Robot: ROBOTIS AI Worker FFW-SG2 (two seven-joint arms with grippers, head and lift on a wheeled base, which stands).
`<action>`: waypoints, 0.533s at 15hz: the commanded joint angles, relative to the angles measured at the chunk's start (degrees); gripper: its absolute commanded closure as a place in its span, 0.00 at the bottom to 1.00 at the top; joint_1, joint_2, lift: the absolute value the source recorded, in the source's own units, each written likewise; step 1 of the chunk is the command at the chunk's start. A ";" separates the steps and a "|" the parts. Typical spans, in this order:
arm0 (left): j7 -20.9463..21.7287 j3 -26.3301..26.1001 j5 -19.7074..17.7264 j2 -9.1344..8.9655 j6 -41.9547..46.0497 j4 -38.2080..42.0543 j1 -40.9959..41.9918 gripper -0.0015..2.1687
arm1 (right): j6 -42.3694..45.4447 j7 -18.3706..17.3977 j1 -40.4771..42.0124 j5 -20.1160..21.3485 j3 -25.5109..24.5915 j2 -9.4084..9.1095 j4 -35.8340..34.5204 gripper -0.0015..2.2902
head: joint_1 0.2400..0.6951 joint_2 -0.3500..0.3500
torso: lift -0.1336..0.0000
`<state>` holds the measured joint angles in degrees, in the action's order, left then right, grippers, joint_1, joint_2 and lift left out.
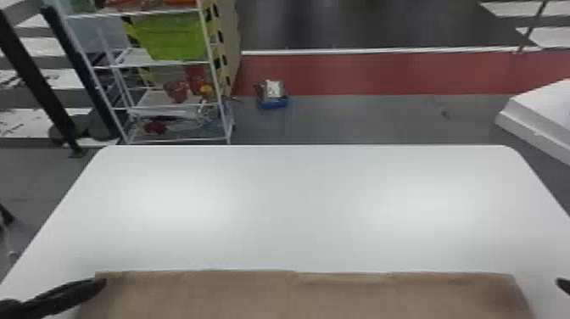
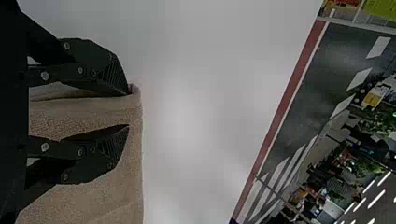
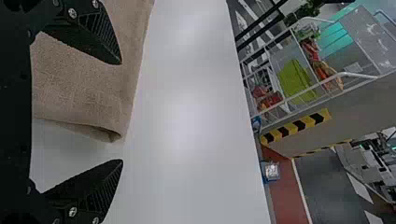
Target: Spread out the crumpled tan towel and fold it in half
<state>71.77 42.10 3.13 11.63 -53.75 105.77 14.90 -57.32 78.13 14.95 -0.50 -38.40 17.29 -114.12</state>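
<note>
Our left gripper (image 1: 100, 284) is partly open, the right gripper (image 1: 563, 284) wide, both empty at the towel's (image 1: 254, 295) ends. Beyond our white table (image 1: 297, 203) we see shelves (image 1: 169, 64).

Towel (image 1: 246, 297): matt cloth, rough nap. Tabletop (image 1: 297, 203): smooth, softly glossy.

From my station I'm seeing the tan, soft-textured cloth towel (image 1: 254, 297) lying broad and mostly smooth on the white, round-cornered table (image 1: 297, 203). Its far edge is running nearly straight across the head view, showing a thin overlapping strip right of the middle. In the left wrist view its border is curling over at a corner; in the right wrist view another corner is turning up slightly.
</note>
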 commanded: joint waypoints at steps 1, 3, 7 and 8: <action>0.65 0.09 0.04 -0.12 0.00 0.48 0.13 0.56 | 0.06 0.19 0.08 -0.03 -0.01 -0.06 0.03 0.06 | 1.00 0.60 | 0.07; 0.83 0.00 0.13 -0.21 0.00 0.75 0.22 0.63 | 0.23 0.19 0.16 -0.11 -0.10 -0.06 0.12 0.06 | 1.00 0.59 | 0.07; 0.74 -0.53 0.21 -0.03 0.17 0.66 0.13 0.63 | 0.76 0.19 1.13 -0.64 0.43 -0.15 0.12 0.07 | 1.00 0.59 | 0.07; 0.74 -0.53 0.21 0.06 0.17 0.66 0.04 0.63 | -0.12 0.19 1.13 -1.61 0.61 -0.24 0.12 0.07 | 1.00 0.59 | 0.07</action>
<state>72.51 41.64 3.33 11.57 -53.65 106.50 15.05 -56.51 78.13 16.01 -1.13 -38.02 17.12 -113.99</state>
